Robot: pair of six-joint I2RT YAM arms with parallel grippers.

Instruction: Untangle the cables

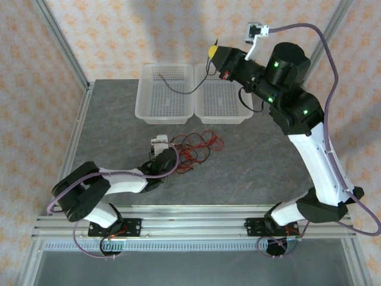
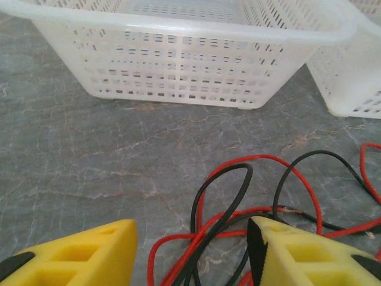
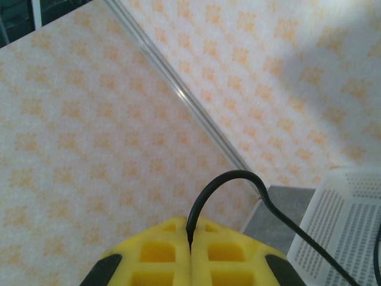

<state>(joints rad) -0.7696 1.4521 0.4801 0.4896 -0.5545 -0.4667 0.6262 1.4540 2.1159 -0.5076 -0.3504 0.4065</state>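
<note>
A tangle of thin red and black cables [image 1: 196, 148] lies on the grey table in front of the baskets. My left gripper [image 1: 159, 147] is low at the tangle's left edge. In the left wrist view it [image 2: 191, 238] stands open, and red and black loops [image 2: 226, 217] lie between the yellow fingers [image 2: 89, 256], close against the right-hand one. My right gripper [image 1: 212, 52] is raised high above the baskets, shut on one black cable [image 3: 229, 174]. That black cable [image 1: 178, 92] hangs down and trails into the left basket.
Two white perforated baskets stand side by side at the back, the left one [image 1: 143, 107] and the right one [image 1: 221, 119]. The left basket's wall [image 2: 178, 59] rises just beyond the tangle. Metal frame posts and patterned walls enclose the table.
</note>
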